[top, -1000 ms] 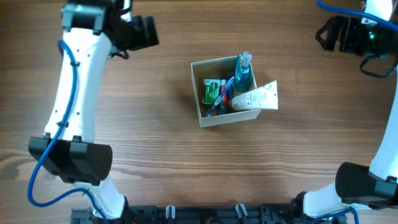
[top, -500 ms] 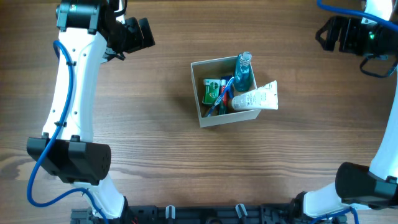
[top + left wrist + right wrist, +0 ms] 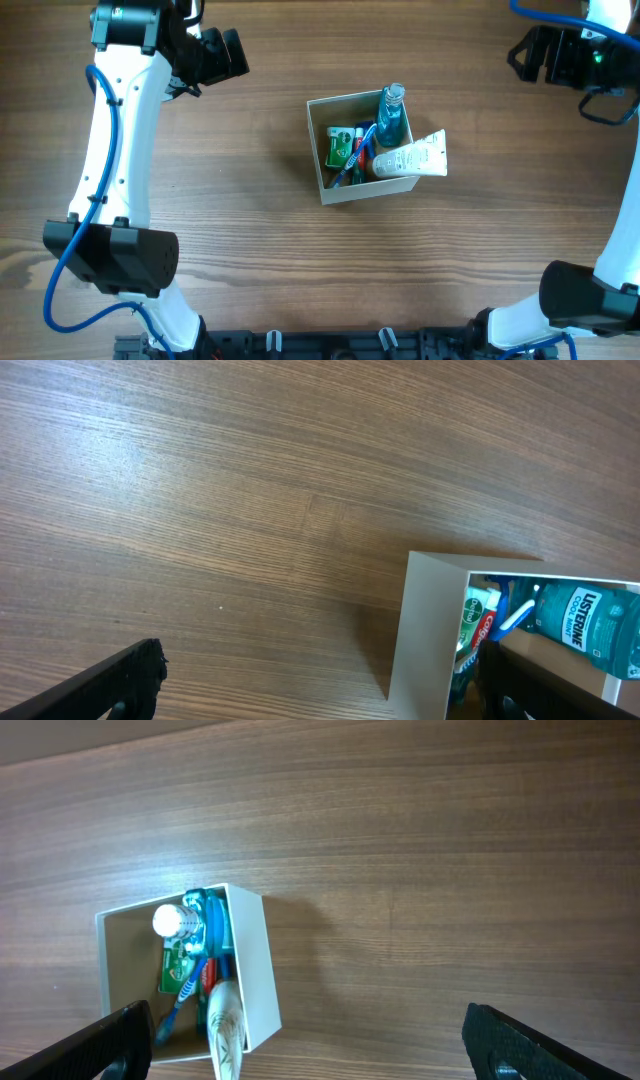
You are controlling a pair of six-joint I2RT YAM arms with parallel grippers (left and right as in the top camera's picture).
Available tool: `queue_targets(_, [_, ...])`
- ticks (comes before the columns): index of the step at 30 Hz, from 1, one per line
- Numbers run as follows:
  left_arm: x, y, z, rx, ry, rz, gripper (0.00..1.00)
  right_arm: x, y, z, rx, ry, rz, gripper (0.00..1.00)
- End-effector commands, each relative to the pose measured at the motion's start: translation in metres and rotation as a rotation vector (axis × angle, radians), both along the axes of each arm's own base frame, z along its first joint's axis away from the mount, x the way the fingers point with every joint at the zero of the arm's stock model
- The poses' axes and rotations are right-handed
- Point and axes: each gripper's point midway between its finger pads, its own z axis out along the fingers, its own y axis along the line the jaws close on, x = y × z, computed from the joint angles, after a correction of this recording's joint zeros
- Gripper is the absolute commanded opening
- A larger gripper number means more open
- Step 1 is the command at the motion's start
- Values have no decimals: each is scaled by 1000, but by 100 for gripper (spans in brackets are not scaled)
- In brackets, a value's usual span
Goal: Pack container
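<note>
**Wood table (image 3: pixel 250 230): box full, both arms standing off**

Mid-table sits the container (image 3: pixel 365 190). It holds a green packet (image 3: pixel 341 146), a toothbrush (image 3: pixel 350 165) and a blue mouthwash bottle (image 3: pixel 391 115), with a white tube (image 3: pixel 412 158) lying over its right wall. Farther back, the left gripper (image 3: pixel 222 52) and right gripper (image 3: pixel 530 55) both gape wide, empty. Since a second ago the left arm drew slightly away, then stopped; packing looks finished.

Top-down overhead — high wrist views, container (image 3: pixel 366 189) common
</note>
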Motion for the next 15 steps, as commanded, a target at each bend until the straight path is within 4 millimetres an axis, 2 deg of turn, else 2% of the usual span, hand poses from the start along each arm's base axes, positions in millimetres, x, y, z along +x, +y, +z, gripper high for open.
queue_targets(1, [-3, -1, 4, -10, -1, 10, 100, 1, -1, 0, -16, -2, 3, 100])
queue_targets(5, [-13, 8, -1, 37, 43, 11, 100, 1, -1, 0, -16, -2, 3, 100])
queue_targets(9, [-10, 21, 3, 138, 13, -60, 100, 1, -1, 0, -17, -2, 4, 100])
queue_targets(15, [-6, 32, 23, 221, -71, -171, 100, 1, -1, 0, -16, -2, 3, 100])
